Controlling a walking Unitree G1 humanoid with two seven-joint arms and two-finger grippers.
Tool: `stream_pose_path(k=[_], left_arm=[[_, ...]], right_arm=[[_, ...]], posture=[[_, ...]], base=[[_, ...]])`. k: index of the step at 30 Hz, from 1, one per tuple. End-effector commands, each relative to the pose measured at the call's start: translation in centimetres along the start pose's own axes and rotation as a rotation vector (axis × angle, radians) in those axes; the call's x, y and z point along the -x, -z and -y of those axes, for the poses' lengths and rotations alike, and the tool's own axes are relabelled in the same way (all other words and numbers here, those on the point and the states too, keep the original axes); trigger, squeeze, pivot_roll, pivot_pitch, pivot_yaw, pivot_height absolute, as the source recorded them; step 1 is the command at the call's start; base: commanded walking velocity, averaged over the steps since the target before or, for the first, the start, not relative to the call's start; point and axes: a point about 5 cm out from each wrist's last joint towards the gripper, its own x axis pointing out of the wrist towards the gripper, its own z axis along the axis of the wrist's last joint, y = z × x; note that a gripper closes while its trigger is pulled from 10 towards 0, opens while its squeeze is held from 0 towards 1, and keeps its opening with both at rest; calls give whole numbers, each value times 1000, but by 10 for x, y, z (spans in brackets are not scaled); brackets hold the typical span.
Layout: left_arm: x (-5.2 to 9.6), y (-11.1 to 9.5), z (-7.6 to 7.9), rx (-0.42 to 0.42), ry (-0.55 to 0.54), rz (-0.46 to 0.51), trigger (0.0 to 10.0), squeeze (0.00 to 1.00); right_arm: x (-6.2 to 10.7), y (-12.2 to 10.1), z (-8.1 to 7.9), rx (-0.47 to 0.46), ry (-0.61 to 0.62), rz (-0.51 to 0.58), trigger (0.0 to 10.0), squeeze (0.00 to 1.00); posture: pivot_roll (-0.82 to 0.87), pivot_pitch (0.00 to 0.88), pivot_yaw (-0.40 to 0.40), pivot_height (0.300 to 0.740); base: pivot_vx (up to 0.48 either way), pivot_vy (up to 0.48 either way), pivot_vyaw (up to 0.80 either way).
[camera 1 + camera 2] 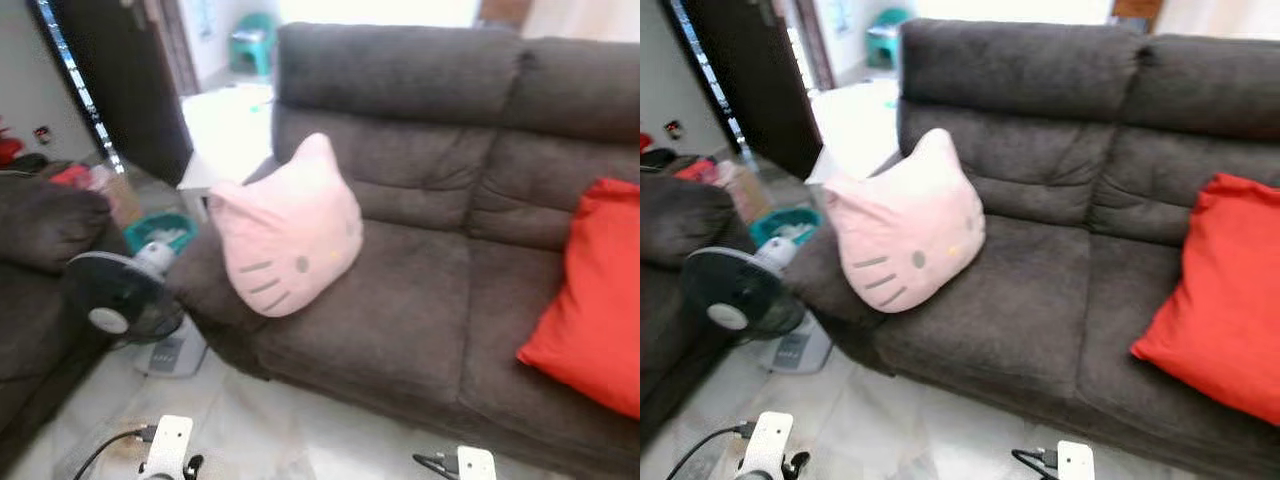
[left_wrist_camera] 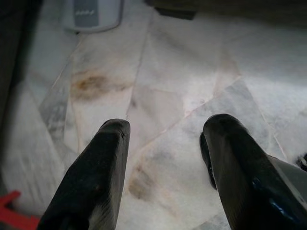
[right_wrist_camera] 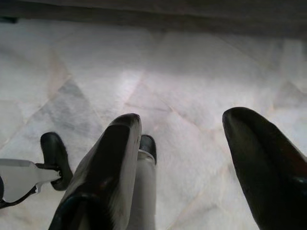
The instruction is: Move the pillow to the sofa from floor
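A: Pillow?
B: Pink cat-face pillow [image 1: 287, 232] on the sofa [image 1: 420, 300], 10 o'clock end, leaning over the arm edge. Could slide off toward the fan [image 1: 120, 296].
A: Tools?
B: My left tool [image 2: 163, 163] and right tool [image 3: 192, 167] both spread, empty, over the floor [image 2: 192, 76].

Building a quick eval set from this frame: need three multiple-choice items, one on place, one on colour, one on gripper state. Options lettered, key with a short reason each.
1. Where is the pink cat-face pillow?
A. On the floor beside the fan
B. On the sofa seat, leaning against the armrest end
C. In the left gripper

2. What colour is the other cushion on the sofa?
A. Red
B. Blue
C. Green

3. How do the left gripper and right gripper stand?
A. Both shut on the pillow
B. Left shut, right open
C. Both open, holding nothing

Key: 1 B, the pillow rests on the grey sofa at its left end, above the fan. 2 A, the cushion at the sofa's right end is plainly red. 3 C, each wrist view shows two spread fingers over bare marble floor.
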Motion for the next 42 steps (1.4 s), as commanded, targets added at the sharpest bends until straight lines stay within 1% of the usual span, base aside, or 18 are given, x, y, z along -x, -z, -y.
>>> stream_pose_path(k=[1,2,4,6,8,10,15,19,20,21,23,29,33,38,41,42], left_arm=[[2,8,0,-47,25,-37,10000,0],[2,10,0,-65,27,-50,10000,0],[2,11,-1,-68,26,-53,10000,0],[3,14,-4,-103,12,-71,10000,0],[3,13,-3,-105,29,-58,10000,0],[3,12,-3,-136,33,-52,10000,0],[4,14,-4,-117,23,-54,10000,0],[4,17,0,-182,44,-56,10000,0],[5,18,1,-175,45,-50,10000,0],[5,18,2,-148,43,-43,10000,0],[5,19,2,-136,42,-45,10000,0],[5,19,3,-150,43,-43,10000,0],[5,19,1,-115,28,-42,10000,0],[5,17,3,-110,41,-32,10000,0],[4,15,3,-107,39,-23,10000,0],[4,13,2,-121,29,-17,10000,0]], right_arm=[[1,4,-2,-9,0,-16,10000,0],[0,3,-3,-5,-3,-17,10000,0],[0,3,-3,-5,-3,-18,10000,0],[1,4,-4,-7,-4,-25,10000,0],[1,5,-5,-5,-6,-26,10000,0],[1,4,-5,-6,-6,-27,10000,0],[1,5,-6,-8,-5,-30,10000,0],[1,6,-6,-4,-7,-32,10000,0],[1,6,-6,-3,-8,-32,10000,0],[1,6,-6,-3,-7,-32,10000,0],[1,6,-6,-1,-8,-33,10000,0],[1,6,-3,5,-5,-34,10000,0],[0,4,3,9,4,-33,10000,0],[-2,-4,10,5,15,-25,10000,0],[-2,-7,10,3,16,-21,10000,0],[-2,-8,10,6,14,-19,10000,0]], posture=[[23,0,30,740],[22,0,32,740],[22,0,32,740],[15,0,35,740],[12,0,37,740],[10,0,37,740],[4,0,39,740],[-1,0,39,740],[-3,0,39,740],[-4,0,38,740],[-6,0,36,740],[-15,0,31,740],[-17,0,25,740],[-19,0,20,740],[-20,0,19,740],[-14,0,14,740]], base=[[0,0,-788],[0,0,-788],[0,0,-788],[0,0,-788],[0,0,-788],[0,-412,-788],[0,-463,-781],[0,-152,-781],[0,-311,-781],[0,0,-781],[0,0,-781],[0,0,-779],[0,0,-781],[0,0,-781],[0,0,-781],[0,-247,-781]])
